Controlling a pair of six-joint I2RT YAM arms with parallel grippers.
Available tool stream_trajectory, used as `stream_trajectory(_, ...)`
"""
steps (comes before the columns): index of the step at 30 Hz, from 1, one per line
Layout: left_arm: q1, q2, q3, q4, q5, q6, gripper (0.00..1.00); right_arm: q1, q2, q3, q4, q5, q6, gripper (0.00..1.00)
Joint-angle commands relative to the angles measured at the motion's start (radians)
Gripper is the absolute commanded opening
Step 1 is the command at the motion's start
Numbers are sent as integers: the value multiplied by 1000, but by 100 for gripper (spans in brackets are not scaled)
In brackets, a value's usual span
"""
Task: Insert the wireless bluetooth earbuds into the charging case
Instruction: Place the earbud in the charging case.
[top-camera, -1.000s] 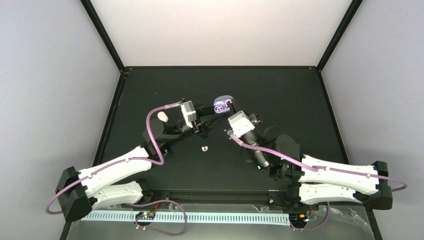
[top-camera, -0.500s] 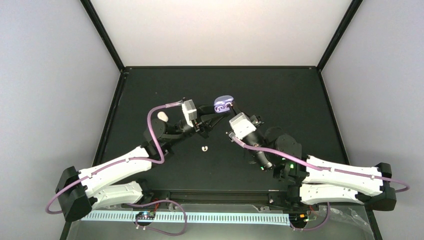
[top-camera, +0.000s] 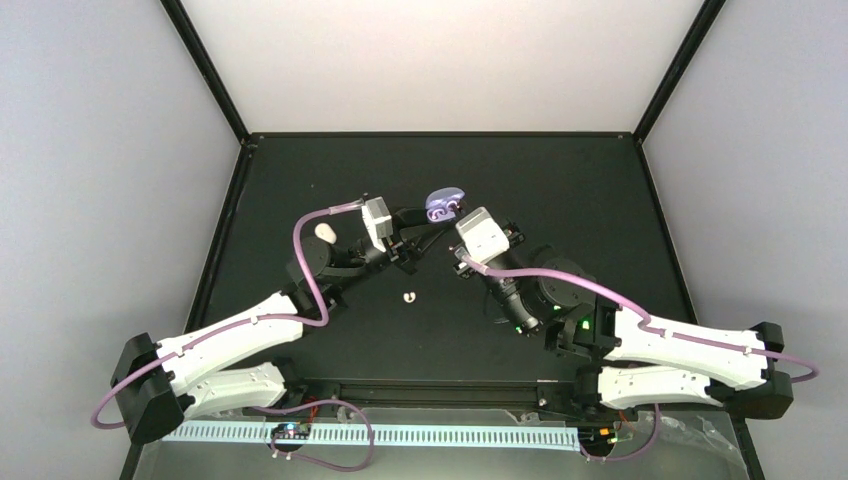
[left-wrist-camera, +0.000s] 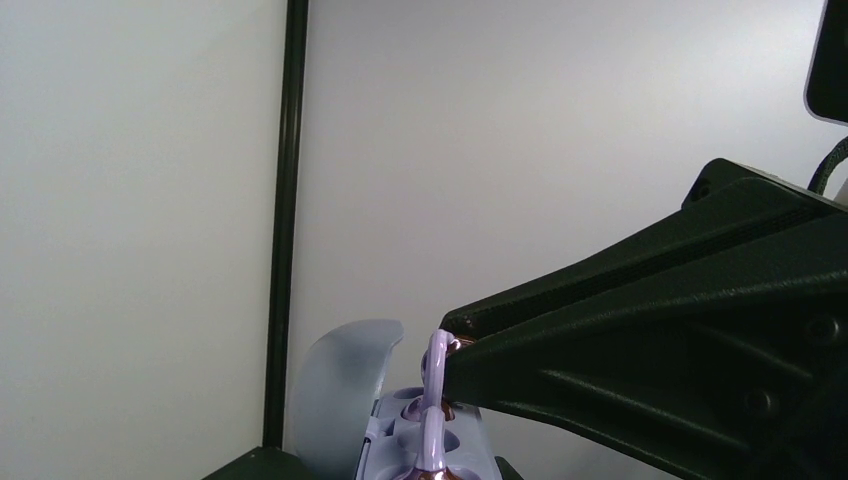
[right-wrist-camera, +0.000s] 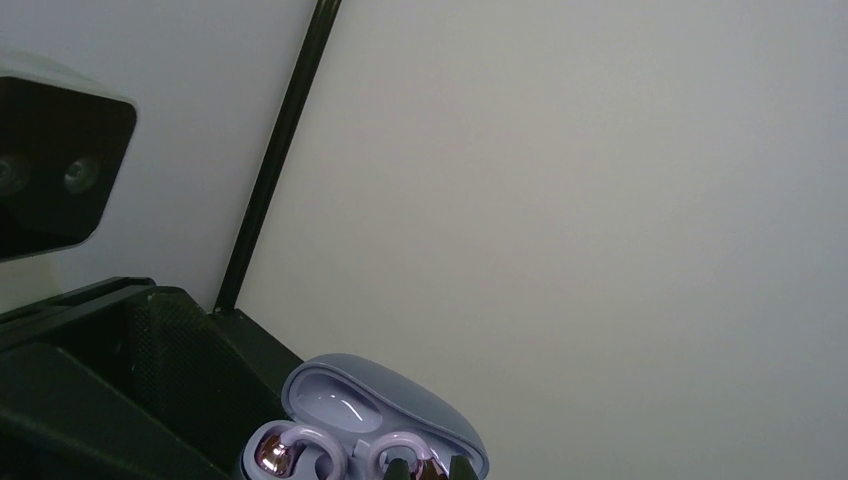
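Note:
The open lilac charging case (top-camera: 441, 202) sits at mid-table, also seen in the left wrist view (left-wrist-camera: 345, 400) and the right wrist view (right-wrist-camera: 400, 395). My left gripper (top-camera: 428, 218) reaches it from the left and is shut on its base. Two lilac earbuds lie in its wells. My right gripper (right-wrist-camera: 431, 468) has its tips closed on the right lilac earbud (right-wrist-camera: 420, 450), and the other lilac earbud (right-wrist-camera: 280, 450) sits in the left well. The right gripper's finger (left-wrist-camera: 600, 340) touches the far bud's hook (left-wrist-camera: 437, 362). One white earbud (top-camera: 407, 297) lies loose on the table. The other white earbud is not visible.
A white oval case (top-camera: 323, 231) lies on the mat just behind the left arm's wrist. The black mat (top-camera: 600, 200) is bounded by a raised frame and grey walls. The left wrist camera (right-wrist-camera: 50, 170) is close to the right gripper.
The right arm has pushed forward and up toward the case. The case has shifted slightly back and left and tilted. The left arm has barely moved.

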Motion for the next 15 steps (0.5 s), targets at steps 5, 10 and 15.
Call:
stream_trajectory(5, -6, -25, 30, 65, -22, -5, 2, 6, 16, 28, -88, 18, 122, 1)
stream_trajectory(10, -6, -37, 19, 75, -36, -4, 1, 6, 7, 29, -108, 26, 143, 1)
stream_trajectory(15, -6, -38, 12, 81, -41, -5, 2, 6, 5, 29, -119, 33, 151, 1)
